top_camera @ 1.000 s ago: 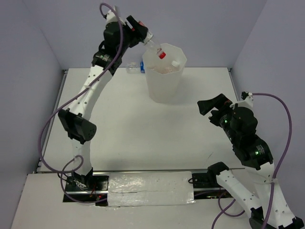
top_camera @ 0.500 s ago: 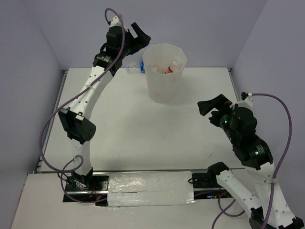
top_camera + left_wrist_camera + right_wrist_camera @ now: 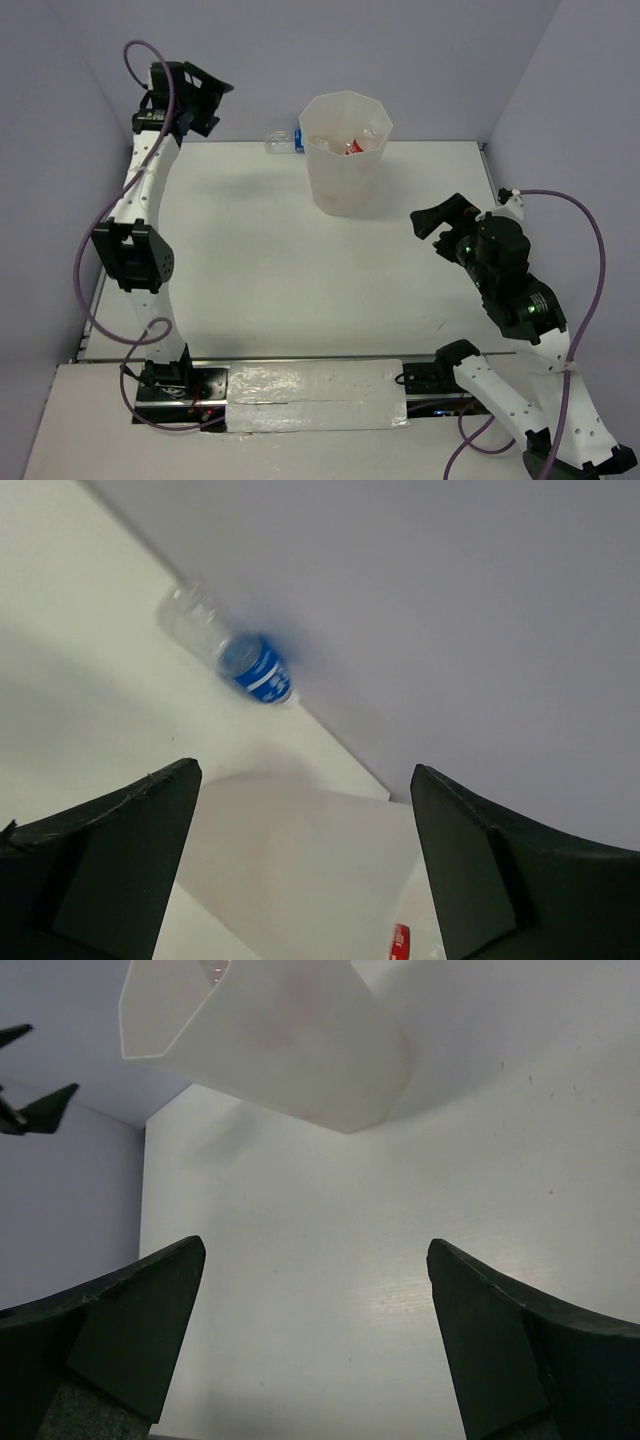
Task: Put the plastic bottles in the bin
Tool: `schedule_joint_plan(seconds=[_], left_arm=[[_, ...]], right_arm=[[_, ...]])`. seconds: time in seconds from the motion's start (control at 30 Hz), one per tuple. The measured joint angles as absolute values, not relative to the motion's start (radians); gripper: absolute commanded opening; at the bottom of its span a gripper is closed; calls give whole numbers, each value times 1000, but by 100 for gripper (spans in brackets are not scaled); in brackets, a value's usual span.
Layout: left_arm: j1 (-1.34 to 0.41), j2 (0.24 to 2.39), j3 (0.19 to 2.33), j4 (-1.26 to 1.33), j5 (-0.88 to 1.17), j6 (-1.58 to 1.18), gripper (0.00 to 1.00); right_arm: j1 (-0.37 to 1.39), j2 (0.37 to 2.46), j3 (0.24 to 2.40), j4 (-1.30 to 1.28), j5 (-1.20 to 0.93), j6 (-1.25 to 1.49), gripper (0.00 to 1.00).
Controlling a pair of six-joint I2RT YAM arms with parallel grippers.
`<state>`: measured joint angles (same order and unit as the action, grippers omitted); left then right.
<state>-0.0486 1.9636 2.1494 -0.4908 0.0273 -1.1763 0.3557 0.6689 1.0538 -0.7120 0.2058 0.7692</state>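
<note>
Top view: clear plastic bottle w/ blue label (image 3: 282,142) partly hidden at label end by tall white translucent faceted bin (image 3: 346,185). Bottles inside too small and jumbled to be counted; only a red label (image 3: 353,147) made out. L wrist view: same bottle blurred. R wrist view: bin rim cut off at top edge.

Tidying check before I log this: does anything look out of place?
Yes: the bottle with the blue label lies on its side at the far edge of the table, just beside the bin, not in it. Nothing looks spilled.
</note>
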Motion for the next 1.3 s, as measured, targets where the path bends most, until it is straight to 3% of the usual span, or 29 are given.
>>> schedule_joint_plan(seconds=[0.27,0.6,1.3], left_arm=[[-60,2256,2163,-544,145,-1353,99],[-66,2508,2328,-456,193,-1560,99],[-125,2752,2416,-148,228,-1834,100]], right_arm=[[356,690,1056,-720,212,768,100],[357,743,1089,-736,249,734,100],[358,801,1087,-756,241,726,99]])
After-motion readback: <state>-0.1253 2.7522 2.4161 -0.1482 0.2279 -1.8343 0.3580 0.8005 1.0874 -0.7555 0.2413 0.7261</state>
